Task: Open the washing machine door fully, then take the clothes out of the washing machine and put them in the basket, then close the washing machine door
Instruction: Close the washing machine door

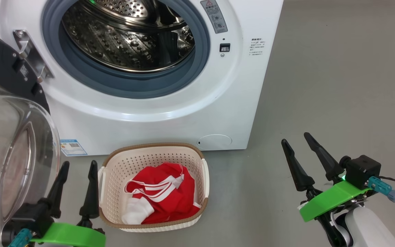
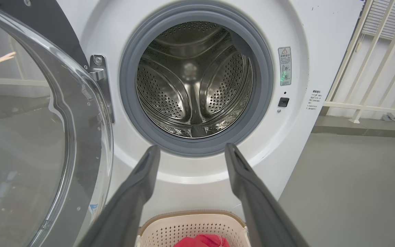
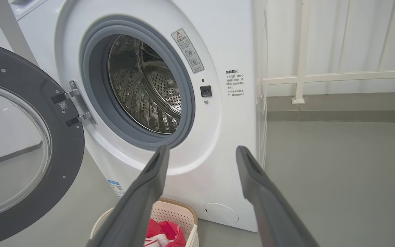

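Note:
The white washing machine stands with its drum bare of clothes. Its door hangs wide open on the left, glass bowl bulging toward me; the door has a black rim. On the floor before the machine sits the basket with the red, white-striped clothes inside. My left gripper is open just left of the basket, beside the door glass. My right gripper is open over bare floor to the right, holding nothing.
Grey floor stretches right of the machine. A white railing stands behind on the right. A small blue label marks the machine's lower left corner.

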Controlling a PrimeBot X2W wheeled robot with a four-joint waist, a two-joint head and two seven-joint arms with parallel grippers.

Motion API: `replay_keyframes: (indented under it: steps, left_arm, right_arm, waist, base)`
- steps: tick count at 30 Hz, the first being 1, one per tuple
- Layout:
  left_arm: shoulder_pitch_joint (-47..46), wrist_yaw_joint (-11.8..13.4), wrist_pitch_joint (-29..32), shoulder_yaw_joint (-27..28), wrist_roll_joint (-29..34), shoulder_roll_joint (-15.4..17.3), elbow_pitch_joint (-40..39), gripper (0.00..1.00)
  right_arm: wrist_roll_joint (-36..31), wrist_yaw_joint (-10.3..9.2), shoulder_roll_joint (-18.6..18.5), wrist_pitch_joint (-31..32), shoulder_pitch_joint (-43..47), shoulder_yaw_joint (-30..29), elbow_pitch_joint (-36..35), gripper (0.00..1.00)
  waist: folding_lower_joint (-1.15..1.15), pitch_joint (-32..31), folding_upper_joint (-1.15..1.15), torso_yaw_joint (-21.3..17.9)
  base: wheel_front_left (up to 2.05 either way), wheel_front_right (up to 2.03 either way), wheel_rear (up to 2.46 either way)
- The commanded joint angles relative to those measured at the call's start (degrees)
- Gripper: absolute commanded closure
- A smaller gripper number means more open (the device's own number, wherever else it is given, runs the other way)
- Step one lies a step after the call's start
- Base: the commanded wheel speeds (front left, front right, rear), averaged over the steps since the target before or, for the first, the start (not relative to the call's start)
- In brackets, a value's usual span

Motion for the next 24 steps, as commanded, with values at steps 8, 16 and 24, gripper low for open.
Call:
replay_keyframes:
  steps: [8, 16, 24]
  left_arm:
    - [-1.55, 0.59, -0.45, 2.06, -0.21, 1.27, -1.34, 0.00]
    - [-1.72, 0.55, -0.46, 1.98, -0.09, 1.31, -1.24, 0.00]
    - [-1.86, 0.51, -0.46, 1.89, -0.03, 1.33, -0.91, 0.00]
  right_arm:
    - [0.10, 0.09, -0.39, -0.69, -0.05, 1.02, -1.61, 0.00]
    - [0.03, 0.09, -0.30, -0.69, -0.10, 0.94, -1.59, 0.00]
    - [-0.06, 0.09, -0.22, -0.69, -0.01, 0.75, -1.40, 0.00]
  waist:
    - [0.00, 0.03, 0.00, 0.01]
    - [0.00, 0.09, 0.00, 0.17]
    - [0.00, -0.15, 0.00, 1.09]
  base:
    - [0.00, 0.00, 0.00]
    - [0.00, 0.00, 0.00]
    - [0.00, 0.00, 0.00]
